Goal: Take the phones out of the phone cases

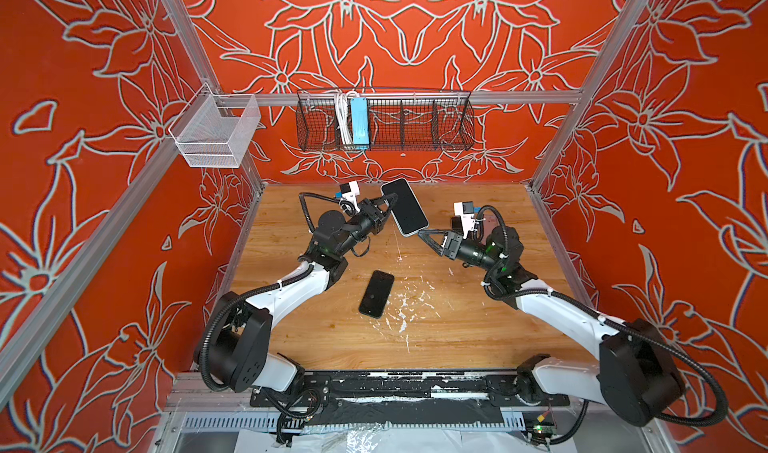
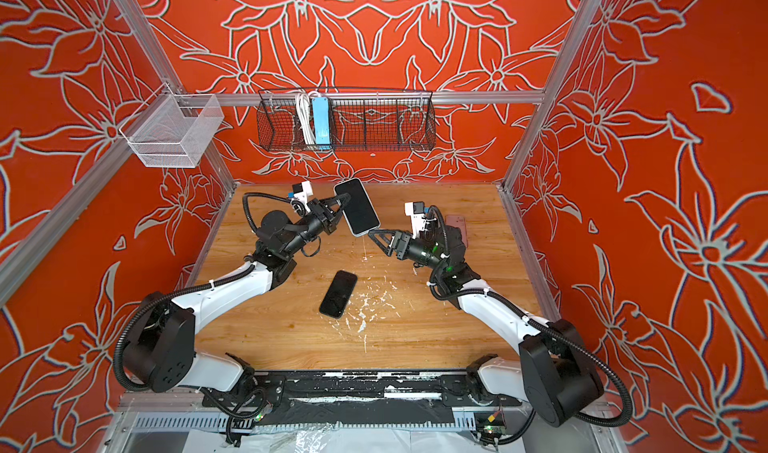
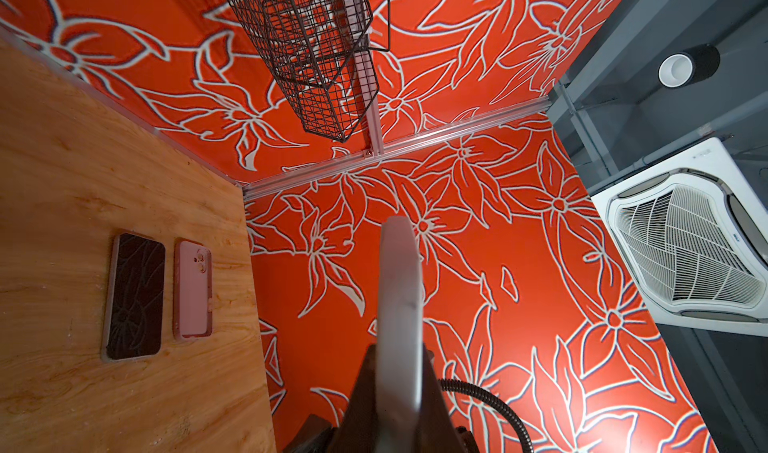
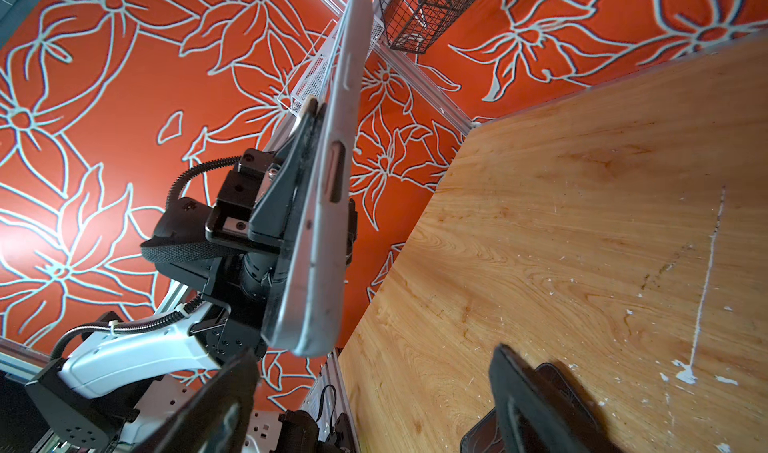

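Grey case (image 4: pixel 316 264) still wraps the phone (image 1: pixel 405 206), which my left gripper (image 1: pixel 390 202) pinches aloft over the far middle of the table (image 1: pixel 457 330). My right gripper (image 1: pixel 422 234) gapes wide just beside its near end, holding nothing. I judge the peeling is all left to do.

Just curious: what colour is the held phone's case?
Pale grey case, clearest in the right wrist view.

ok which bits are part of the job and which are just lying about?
Job:
cased phone, clamped in left tool
right tool, open beside it

Lying about:
black phone mid-table
empty pink phone case and dark phone side by side
wire basket with power strip
white mesh basket
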